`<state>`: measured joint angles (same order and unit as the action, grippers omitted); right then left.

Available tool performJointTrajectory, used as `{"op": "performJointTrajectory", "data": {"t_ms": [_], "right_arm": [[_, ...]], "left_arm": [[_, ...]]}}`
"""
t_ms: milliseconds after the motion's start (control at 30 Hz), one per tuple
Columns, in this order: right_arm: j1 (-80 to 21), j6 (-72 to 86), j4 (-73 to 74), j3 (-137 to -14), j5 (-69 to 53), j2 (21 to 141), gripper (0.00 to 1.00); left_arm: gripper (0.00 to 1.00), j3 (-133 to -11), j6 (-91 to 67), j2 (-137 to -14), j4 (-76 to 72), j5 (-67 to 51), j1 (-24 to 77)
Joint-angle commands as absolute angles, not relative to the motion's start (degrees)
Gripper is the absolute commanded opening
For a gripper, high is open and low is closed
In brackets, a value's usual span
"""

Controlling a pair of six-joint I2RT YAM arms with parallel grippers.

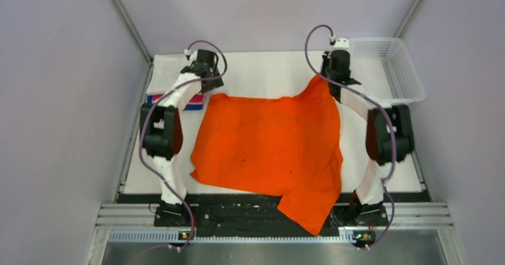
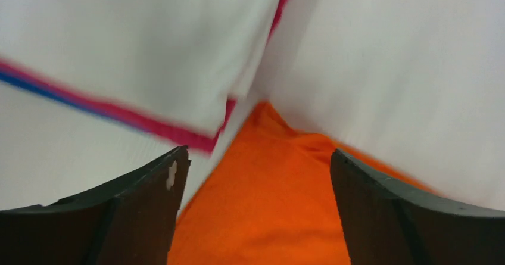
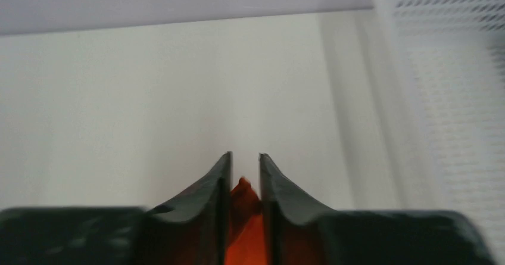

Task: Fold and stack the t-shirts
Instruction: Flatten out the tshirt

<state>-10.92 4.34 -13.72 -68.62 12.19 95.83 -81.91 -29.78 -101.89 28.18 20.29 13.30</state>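
The orange t-shirt (image 1: 271,149) lies spread over the white table, one sleeve hanging over the near edge. My right gripper (image 1: 337,80) is opening to let go of its far right corner, still raised slightly; orange cloth (image 3: 243,193) shows between the fingers. My left gripper (image 1: 209,86) is open over the far left corner of the orange shirt (image 2: 268,199), with the cloth between its fingers. The folded stack (image 1: 178,101) of white, pink-red and blue shirts sits just left of it, also in the left wrist view (image 2: 131,62).
A white mesh basket (image 1: 396,68) stands at the far right of the table (image 1: 268,68). Grey walls close in the back and sides. The black rail (image 1: 238,208) runs along the near edge.
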Motion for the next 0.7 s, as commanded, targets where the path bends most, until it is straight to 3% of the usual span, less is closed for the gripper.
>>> {"op": "performJointTrajectory", "data": {"t_ms": [0, 67, 100, 267, 467, 667], "right_arm": [[-11.25, 11.55, -11.24, -89.00, 11.75, 113.68, 0.51], [-11.63, 11.49, -6.15, -95.65, 13.04, 117.63, 0.87], [-11.97, 10.73, -5.75, -96.16, 13.62, 117.74, 0.97], [-14.05, 9.96, -6.05, -85.63, 13.91, 108.53, 0.99], [-14.45, 22.46, -3.66, -63.76, 4.04, 93.62, 0.99], [-14.94, 29.15, -1.66, -52.88, -0.37, 90.11, 0.99]], "left_arm": [[0.99, -107.57, -29.97, -117.14, 42.50, 24.15, 11.12], [0.99, -110.14, -28.75, -117.88, 41.39, 22.14, 11.32], [0.99, -108.94, -28.02, -116.78, 39.43, 19.46, 11.36], [0.99, -92.46, -27.53, -105.48, 30.19, 10.43, 12.09], [0.99, -75.59, -31.41, -96.25, 25.47, 2.65, 13.35], [0.99, -70.04, -33.62, -96.09, 23.39, -2.54, 14.21]]}}
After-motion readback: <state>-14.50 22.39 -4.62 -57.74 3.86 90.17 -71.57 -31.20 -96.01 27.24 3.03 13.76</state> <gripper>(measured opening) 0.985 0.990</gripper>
